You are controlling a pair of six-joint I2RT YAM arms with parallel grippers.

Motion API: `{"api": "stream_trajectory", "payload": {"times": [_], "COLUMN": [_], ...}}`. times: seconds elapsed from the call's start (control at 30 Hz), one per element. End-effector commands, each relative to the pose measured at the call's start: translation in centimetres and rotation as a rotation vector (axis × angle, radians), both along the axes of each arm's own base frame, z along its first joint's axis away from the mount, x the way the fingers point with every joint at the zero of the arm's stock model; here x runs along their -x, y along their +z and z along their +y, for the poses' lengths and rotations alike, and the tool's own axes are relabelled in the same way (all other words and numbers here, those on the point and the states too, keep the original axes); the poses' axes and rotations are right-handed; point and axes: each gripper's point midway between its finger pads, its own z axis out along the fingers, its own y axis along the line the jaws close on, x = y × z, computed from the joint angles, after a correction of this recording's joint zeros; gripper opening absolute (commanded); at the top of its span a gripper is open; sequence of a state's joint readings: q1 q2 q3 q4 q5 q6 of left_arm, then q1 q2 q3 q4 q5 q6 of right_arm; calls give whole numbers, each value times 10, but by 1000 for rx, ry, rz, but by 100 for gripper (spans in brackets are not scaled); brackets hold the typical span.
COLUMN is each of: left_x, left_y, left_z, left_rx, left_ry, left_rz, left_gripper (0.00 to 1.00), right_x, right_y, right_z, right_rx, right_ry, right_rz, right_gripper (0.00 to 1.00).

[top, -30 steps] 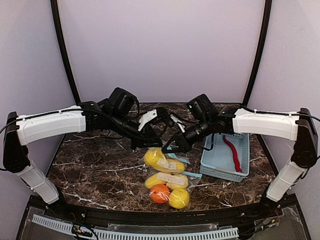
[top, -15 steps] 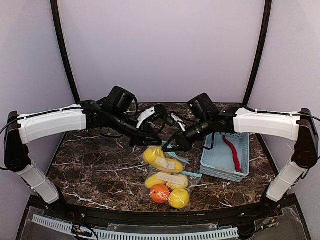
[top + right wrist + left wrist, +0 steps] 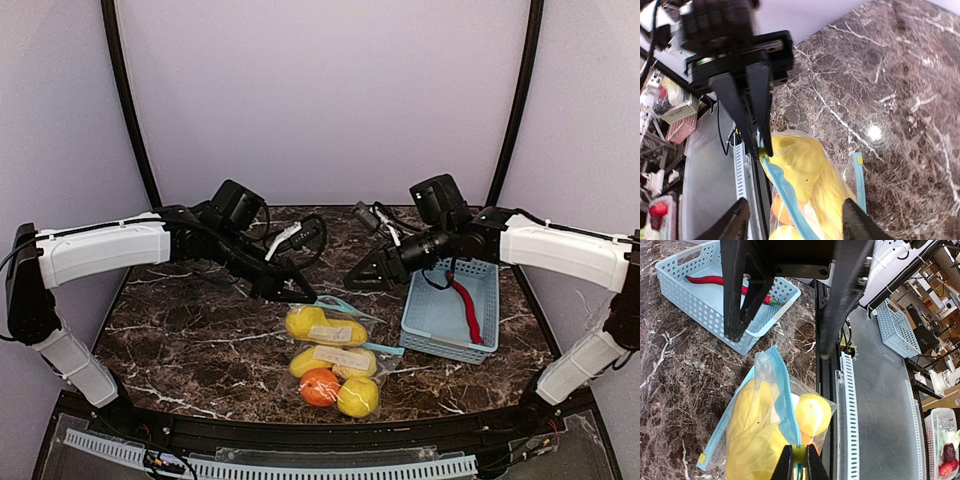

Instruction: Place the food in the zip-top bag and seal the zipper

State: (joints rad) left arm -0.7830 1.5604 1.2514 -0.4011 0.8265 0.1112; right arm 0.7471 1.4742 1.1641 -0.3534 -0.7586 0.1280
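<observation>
**The left gripper (image 3: 799, 462) pinches the zip-top bag (image 3: 781, 385); the right gripper (image 3: 795, 200) is spread; one red chili (image 3: 465, 305) is outside the bag.**

Left gripper: one, fingers pressed together on the bag's blue zipper strip at its far end. Bag: one, lying mid-table toward the near edge. It holds four yellow pieces (image 3: 318, 325) counted, with others possibly hidden, and one orange (image 3: 320, 387) near the near edge. Whether the zipper is sealed cannot be told. Right gripper: one, holding nothing, near the bag's far end and apart from it. Toward the right edge is one pale blue slatted basket (image 3: 445, 350) containing the chili. Surface: dark marble-pattern tabletop (image 3: 180, 320) with white veins. Room: plain lilac walls (image 3: 320, 100), two black posts (image 3: 130, 110) at the far corners.
</observation>
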Motion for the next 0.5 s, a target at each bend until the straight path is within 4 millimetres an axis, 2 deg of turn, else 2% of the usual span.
{"api": "stream_trajectory", "payload": {"times": [0.0,0.17,0.3,0.47], "left_x": [16,18,21,27], "left_y": [22,34,41,53], "left_z": [5,3,3,3], "left_rx": [40,46,65,110], "left_ry": [-5,15,23,5], "left_rz": [102,180,229,255], "left_gripper": [1,1,1,1], "right_x": [8,17,25,36], "right_y": [29,41,43,35], "right_z": [-3,-12,-9,8], "right_rx": [-112,-203,-237,-213], "right_ry": [-13,-58,-60,-33], "right_rz": [-79,-141,-153,-161], "right_gripper": [69,82,84,84]}}
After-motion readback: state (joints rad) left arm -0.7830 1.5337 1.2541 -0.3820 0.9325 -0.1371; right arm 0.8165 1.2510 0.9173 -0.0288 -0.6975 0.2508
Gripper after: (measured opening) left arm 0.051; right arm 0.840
